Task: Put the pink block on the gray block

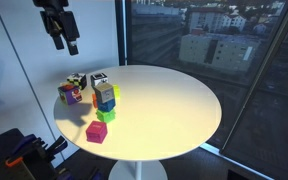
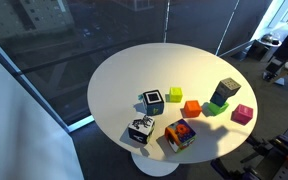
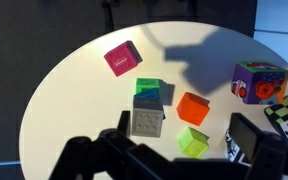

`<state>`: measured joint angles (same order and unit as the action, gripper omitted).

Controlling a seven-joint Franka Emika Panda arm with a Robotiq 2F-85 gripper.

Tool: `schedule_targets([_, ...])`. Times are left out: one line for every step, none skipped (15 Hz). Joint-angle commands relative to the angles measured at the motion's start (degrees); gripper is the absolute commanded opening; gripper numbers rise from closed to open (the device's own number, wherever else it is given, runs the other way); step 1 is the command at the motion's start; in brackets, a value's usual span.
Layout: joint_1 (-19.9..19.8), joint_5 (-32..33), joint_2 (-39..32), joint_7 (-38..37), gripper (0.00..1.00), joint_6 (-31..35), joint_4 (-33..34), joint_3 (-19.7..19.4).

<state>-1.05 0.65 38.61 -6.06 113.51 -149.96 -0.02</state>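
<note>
The pink block [image 1: 96, 131] lies alone on the round white table [image 1: 174, 100], near its edge; it also shows in the other exterior view [image 2: 243, 114] and in the wrist view [image 3: 122, 58]. The gray block [image 1: 104, 88] tops a short stack over a blue and a green block, and shows in both exterior views [image 2: 225, 91] and the wrist view [image 3: 147, 122]. My gripper [image 1: 65, 44] hangs high above the table's left side, open and empty. In the wrist view its fingers [image 3: 184, 138] frame the gray block and a lime cube.
An orange cube [image 3: 192, 107], a lime cube [image 3: 193, 140], a purple-and-orange multicoloured cube [image 3: 254, 82] and two white cubes with black marks [image 2: 140, 130] [image 2: 152, 101] lie around the stack. Glass windows stand close behind the table.
</note>
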Motion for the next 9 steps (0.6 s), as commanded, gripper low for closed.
schedule_targets([-1.6, 0.1, -0.4, 0.6, 1.0, -0.8, -0.6, -1.1])
schedule_targets([-2.1, 0.5, -1.0, 0.3, 1.0, -1.6, -0.4, -1.1])
schedule_targets([-2.7, 0.8, -1.7, -0.3, 1.0, -2.5, -0.2, -1.0])
schedule_targets([-2.9, 0.5, -2.2, -0.1, 1.0, -3.2, 0.0, -1.3])
schedule_targets([-2.4, -0.1, -1.1, 0.1, 1.0, -1.7, -0.7, -0.8])
schedule_targets([-2.6, -0.1, -1.4, 0.1, 1.0, -1.8, -0.7, -0.8])
schedule_targets([-2.5, -0.1, -1.5, 0.1, 1.0, -1.8, -0.7, -0.8])
schedule_targets([-2.5, -0.1, -1.5, 0.1, 1.0, -1.8, -0.7, -0.8])
schedule_targets([-2.5, -0.1, -1.5, 0.1, 1.0, -1.8, -0.7, -0.8])
